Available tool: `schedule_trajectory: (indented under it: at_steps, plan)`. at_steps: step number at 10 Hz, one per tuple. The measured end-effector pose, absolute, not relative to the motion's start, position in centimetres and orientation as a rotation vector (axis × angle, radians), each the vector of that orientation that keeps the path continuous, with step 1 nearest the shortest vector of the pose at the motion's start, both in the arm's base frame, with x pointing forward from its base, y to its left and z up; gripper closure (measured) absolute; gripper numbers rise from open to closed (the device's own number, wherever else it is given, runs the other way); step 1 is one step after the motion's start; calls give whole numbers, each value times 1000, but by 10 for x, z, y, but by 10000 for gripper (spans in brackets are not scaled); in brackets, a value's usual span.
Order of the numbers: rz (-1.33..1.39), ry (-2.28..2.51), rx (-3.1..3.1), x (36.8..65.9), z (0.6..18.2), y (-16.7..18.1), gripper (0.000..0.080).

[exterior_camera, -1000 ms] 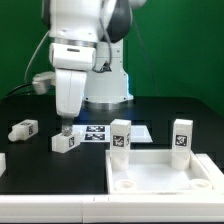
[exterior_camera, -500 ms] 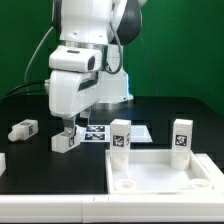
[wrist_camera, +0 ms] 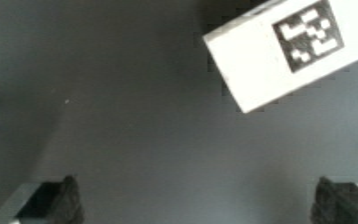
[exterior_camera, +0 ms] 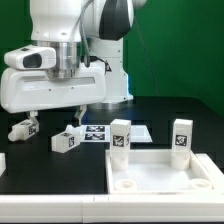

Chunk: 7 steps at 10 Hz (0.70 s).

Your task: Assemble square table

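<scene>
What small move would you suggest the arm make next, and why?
Probably shift the open, empty gripper until it is centred over the nearby lying leg. In the wrist view only bare table shows between the fingertips, and a tagged white part sits off to one side.

Flat marker board (exterior_camera: 141, 131) on black table (exterior_camera: 35, 178)

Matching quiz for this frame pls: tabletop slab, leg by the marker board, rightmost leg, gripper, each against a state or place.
1. tabletop slab
2. leg beside the marker board
3. rightmost leg
4. gripper

a. open, nothing between the fingers
b. lying on its side
c. standing upright
d. exterior view's lower right, rim up

Pairs: 1-d, 2-b, 3-c, 4-a
</scene>
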<state>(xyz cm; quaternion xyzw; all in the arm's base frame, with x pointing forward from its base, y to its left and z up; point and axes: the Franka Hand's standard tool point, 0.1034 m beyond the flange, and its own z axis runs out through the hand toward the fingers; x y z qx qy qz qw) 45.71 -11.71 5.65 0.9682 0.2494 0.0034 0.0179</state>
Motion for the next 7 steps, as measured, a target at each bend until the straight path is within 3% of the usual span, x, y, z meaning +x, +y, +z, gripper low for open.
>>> schedule_trajectory:
  at_steps: [2,4,7]
  plan:
    - [16,604,3054,457,56,-115,150]
    - [-21,121,3149,458,49,-119,150]
    - [-261,-555,3180,458,47,-112,150]
